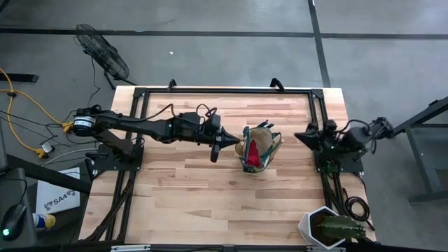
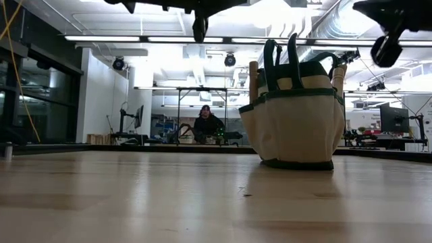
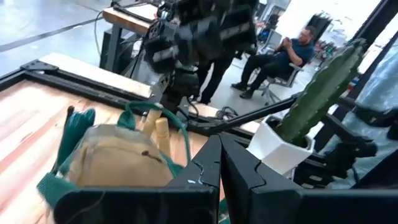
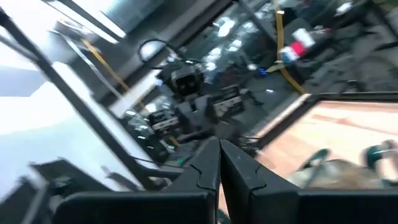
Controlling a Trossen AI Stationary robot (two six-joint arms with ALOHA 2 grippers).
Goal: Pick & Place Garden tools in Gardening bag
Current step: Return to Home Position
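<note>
The tan gardening bag [image 1: 257,148] with dark green trim stands upright on its base at the table's middle. It also shows in the low view [image 2: 293,118]. Wooden tool handles [image 2: 254,75] and a red fabric piece [image 1: 255,151] stick out of its open top. My left gripper [image 1: 233,143] hovers just left of the bag, shut and empty, and the bag lies ahead of it in the left wrist view [image 3: 115,158]. My right gripper [image 1: 302,134] is shut and empty, raised to the right of the bag. No tool lies loose on the table.
A spiky green plant in a white hexagonal pot [image 1: 329,229] stands at the table's near right corner. A black frame [image 1: 224,91] runs along the table's far and side edges. A person [image 2: 206,125] sits in the room beyond the table.
</note>
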